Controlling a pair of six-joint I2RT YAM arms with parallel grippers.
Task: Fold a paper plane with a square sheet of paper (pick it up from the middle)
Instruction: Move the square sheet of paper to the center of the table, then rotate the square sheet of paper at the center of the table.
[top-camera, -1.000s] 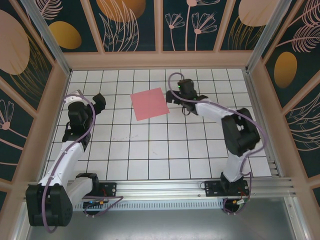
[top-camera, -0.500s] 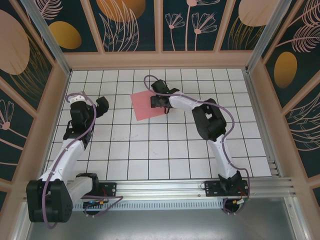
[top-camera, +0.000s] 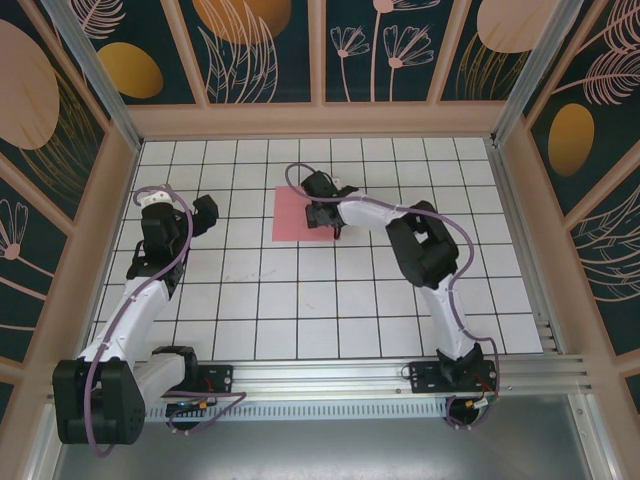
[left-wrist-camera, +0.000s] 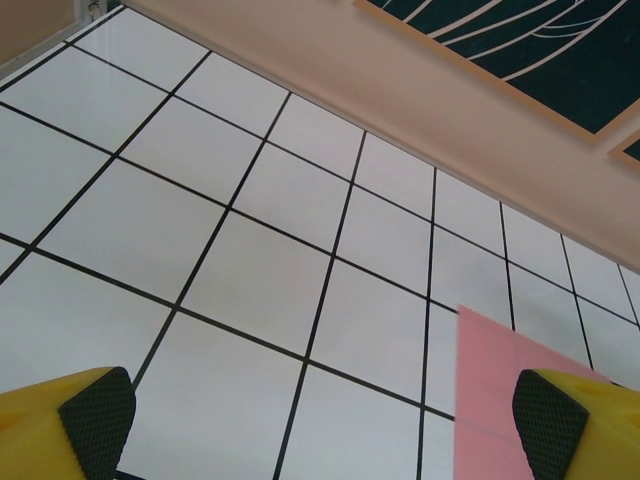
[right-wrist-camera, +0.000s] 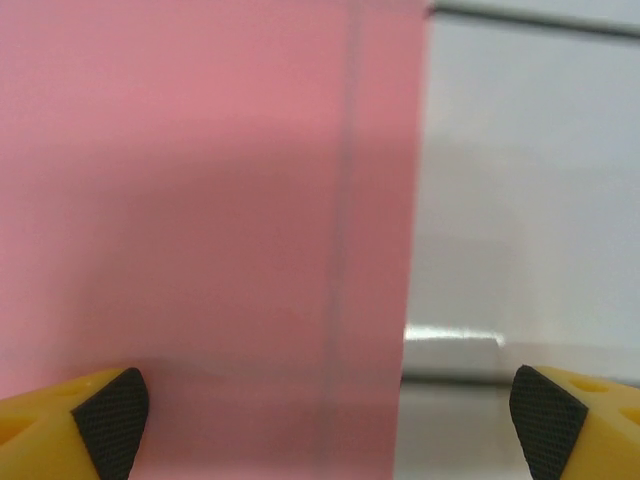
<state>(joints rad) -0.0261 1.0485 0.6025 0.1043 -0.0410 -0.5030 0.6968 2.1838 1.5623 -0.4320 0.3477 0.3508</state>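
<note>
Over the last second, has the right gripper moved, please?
Yes: the right gripper swung left across the tile grid, from beside the paper to over its right edge.

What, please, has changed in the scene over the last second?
The right arm swung left, so the open right fingers now sit over the right side of the square sheet of paper; nothing was gripped. The sheet turned from tilted to square with the tile lines. The left fingers shifted slightly and stayed open, clear of the sheet.
</note>
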